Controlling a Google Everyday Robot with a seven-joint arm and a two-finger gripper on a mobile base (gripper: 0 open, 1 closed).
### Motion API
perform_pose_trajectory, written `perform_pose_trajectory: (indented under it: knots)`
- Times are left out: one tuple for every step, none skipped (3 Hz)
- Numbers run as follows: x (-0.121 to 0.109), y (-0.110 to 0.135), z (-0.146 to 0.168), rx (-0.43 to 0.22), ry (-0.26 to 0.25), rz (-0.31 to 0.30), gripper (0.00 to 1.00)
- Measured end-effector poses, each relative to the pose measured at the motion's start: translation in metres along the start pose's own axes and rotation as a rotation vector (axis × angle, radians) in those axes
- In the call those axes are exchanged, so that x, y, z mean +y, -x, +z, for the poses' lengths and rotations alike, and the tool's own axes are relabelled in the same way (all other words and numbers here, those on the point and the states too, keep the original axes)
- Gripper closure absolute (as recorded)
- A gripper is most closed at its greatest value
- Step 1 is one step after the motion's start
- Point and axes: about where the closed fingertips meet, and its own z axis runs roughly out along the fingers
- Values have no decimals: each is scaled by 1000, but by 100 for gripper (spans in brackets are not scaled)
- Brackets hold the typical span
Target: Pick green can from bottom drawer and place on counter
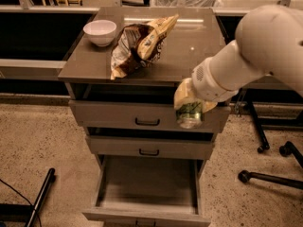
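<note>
Right of centre in the frame, the end effector (191, 103) is clamped around the green can (190, 116). The can hangs in the air in front of the top drawer (123, 115), just below the front edge of the tabletop (189, 56), with one silver end facing down. The white arm (265, 46) reaches in from the upper right. At the bottom of the frame the bottom drawer (147, 188) stands pulled out. On the tabletop, toward the upper left, a white bowl (100, 32) sits near a crumpled chip bag (139, 44).
</note>
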Motion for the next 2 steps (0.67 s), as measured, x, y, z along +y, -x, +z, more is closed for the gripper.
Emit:
perform_pose_trajectory:
  knots:
    - [-1, -4, -3, 9, -4, -4, 100]
    - [7, -30, -19, 115, -34, 23, 100]
